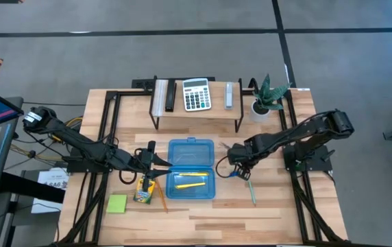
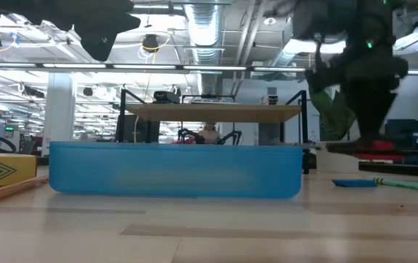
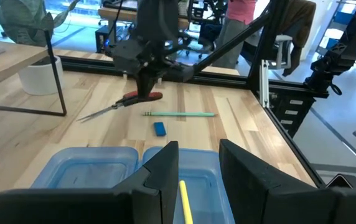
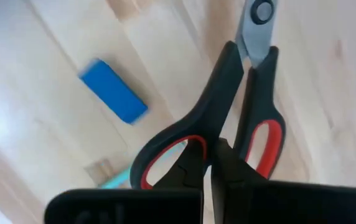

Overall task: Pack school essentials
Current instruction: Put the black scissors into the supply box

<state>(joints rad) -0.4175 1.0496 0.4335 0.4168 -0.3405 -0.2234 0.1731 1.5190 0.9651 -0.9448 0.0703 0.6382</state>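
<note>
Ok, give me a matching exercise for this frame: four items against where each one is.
Items:
1. scissors
2. yellow pencil
3. calculator
4. sticky-note pad

Places:
A. on the raised shelf
B. inside the open blue case
C. in the right gripper, by the handle
D. on the table, near the front left corner

Pairs: 1-C, 2-B, 3-A, 4-D

Even overhead light, soft shadows, blur up close.
Ceiling strip lights [image 2: 85, 66] glare bright above the blue case [image 2: 176, 169], whose near wall looks hazy; scissors [image 4: 228, 112] and eraser [image 4: 112, 91] beside them are soft, and the table [image 1: 203, 213] shows faint shadows.
</note>
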